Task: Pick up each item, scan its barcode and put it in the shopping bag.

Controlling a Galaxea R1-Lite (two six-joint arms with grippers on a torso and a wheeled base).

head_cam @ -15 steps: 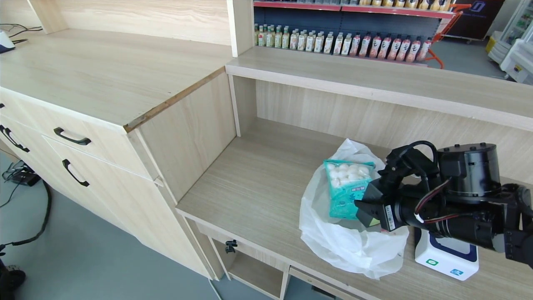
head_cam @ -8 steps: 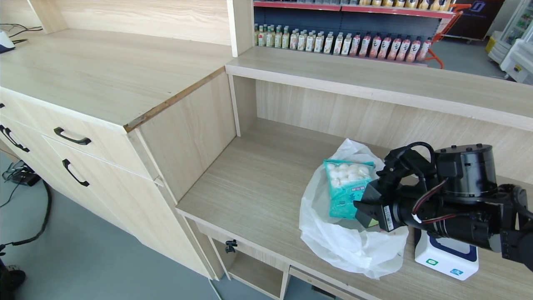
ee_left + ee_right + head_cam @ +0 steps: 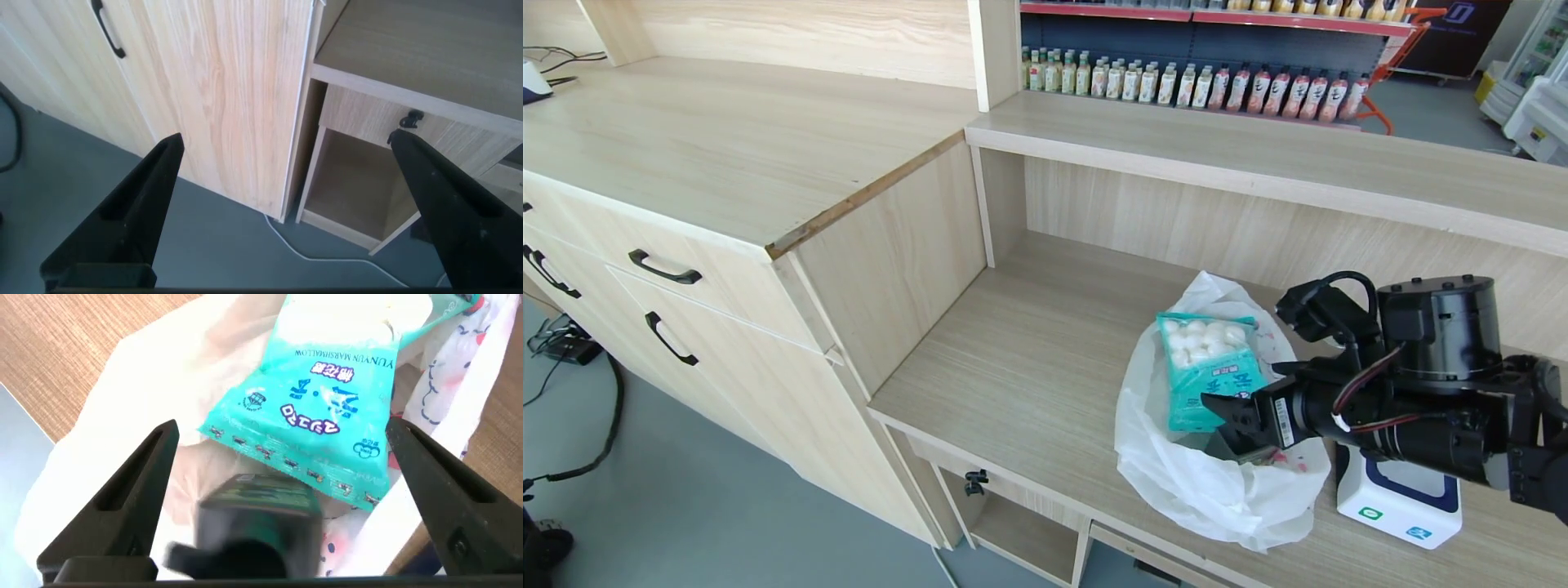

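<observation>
A white plastic shopping bag (image 3: 1201, 498) lies open on the lower counter (image 3: 1029, 367). Inside it rests a teal marshmallow pack (image 3: 1205, 367), upright against the bag's far side. My right gripper (image 3: 1229, 416) hangs over the bag's mouth, open. A dark package (image 3: 1232, 447) sits just under it inside the bag. In the right wrist view the dark package (image 3: 257, 510) is blurred and free between the spread fingers, below the marshmallow pack (image 3: 327, 416), inside the bag (image 3: 122, 392). My left gripper (image 3: 286, 139) is open and holds nothing, low beside the cabinet above the floor.
A white scanner box (image 3: 1401, 506) stands right of the bag under my right arm. A tall cabinet side (image 3: 890, 261) walls the counter's left; a shelf (image 3: 1258, 163) overhangs the back. Below the counter edge is an open cubby (image 3: 351, 180).
My right gripper has opened over the bag. The dark package it held has left the fingers and dropped into the bag. The bag's rim has shifted slightly.
</observation>
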